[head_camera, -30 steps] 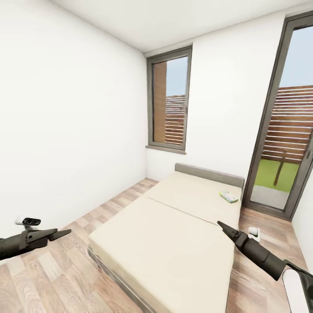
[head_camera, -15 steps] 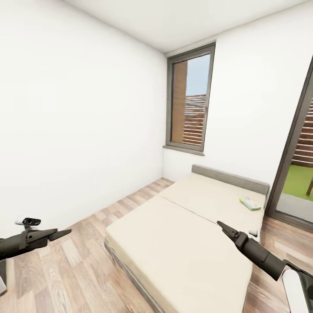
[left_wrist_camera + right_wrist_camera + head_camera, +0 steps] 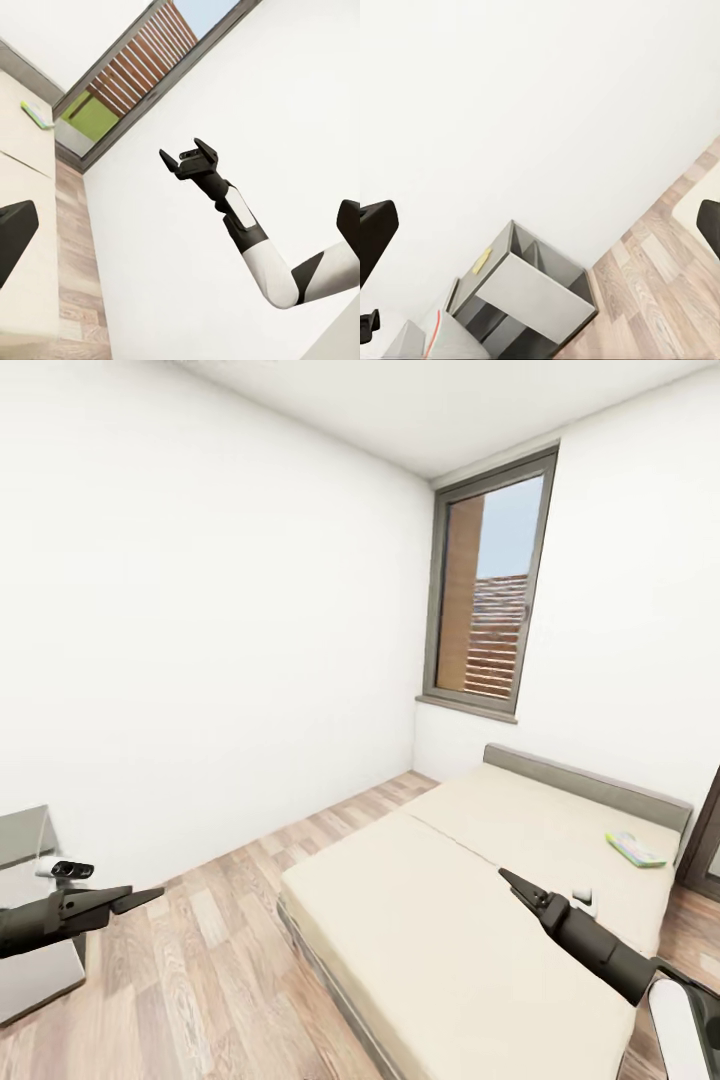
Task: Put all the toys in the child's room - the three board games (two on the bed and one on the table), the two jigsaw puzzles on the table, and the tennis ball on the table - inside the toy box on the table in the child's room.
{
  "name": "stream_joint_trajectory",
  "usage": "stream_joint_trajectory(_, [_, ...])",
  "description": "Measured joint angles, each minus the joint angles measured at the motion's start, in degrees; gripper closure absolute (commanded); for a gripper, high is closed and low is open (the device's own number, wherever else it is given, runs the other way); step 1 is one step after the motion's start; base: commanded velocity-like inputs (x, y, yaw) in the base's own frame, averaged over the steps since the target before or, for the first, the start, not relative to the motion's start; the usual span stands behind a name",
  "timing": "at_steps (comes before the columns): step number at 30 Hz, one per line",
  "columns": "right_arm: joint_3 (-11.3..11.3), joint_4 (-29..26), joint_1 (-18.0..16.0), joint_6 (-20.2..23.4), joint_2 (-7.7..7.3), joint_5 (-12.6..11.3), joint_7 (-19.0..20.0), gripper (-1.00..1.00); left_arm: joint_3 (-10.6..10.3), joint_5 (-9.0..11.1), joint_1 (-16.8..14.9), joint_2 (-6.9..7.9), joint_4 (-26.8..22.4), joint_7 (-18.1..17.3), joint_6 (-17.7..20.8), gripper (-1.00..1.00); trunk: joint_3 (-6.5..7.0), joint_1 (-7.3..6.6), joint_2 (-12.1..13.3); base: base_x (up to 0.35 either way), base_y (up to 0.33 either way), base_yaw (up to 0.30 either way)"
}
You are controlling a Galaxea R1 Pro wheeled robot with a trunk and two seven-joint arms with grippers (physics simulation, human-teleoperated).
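Observation:
The bed [image 3: 470, 920], with a cream two-part mattress and a low grey headboard, fills the right of the head view. One small pale green-white board game [image 3: 635, 849] lies flat on it near the headboard; the left wrist view shows the same board game [image 3: 34, 114]. My left gripper [image 3: 132, 901] hovers open over the wood floor, left of the bed. My right gripper [image 3: 508, 879] hangs open above the mattress, well short of the game. The table, toy box, jigsaw puzzles and tennis ball are out of view.
A grey open shelf unit [image 3: 25, 920] stands against the white wall at the left; the right wrist view shows the unit [image 3: 521, 292] too. Wood-plank floor [image 3: 250, 920] runs between it and the bed. A grey-framed window [image 3: 490, 585] is behind the bed.
The camera has turned left: bed, window and board game have slid right in the picture, and the grey shelf unit has come into sight. Both arms hold the same pose.

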Motion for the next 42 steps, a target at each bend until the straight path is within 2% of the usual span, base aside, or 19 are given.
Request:
stream_joint_trajectory(21, [0.08, -0.03, 0.00, 0.01, 0.13, 0.04, 0.06, -1.00, -0.08, 0.04, -0.01, 0.02, 0.01, -0.01, 0.00, -1.00, 0.00, 0.01, 0.00, -0.170, -0.065, 0.291])
stream_joint_trajectory(42, [0.08, -0.09, 0.00, 0.00, 0.13, 0.04, 0.08, -1.00, -0.09, 0.08, -0.01, 0.00, 0.00, -0.01, 0.02, -1.00, 0.00, 0.01, 0.01, -0.047, -0.050, 0.291])
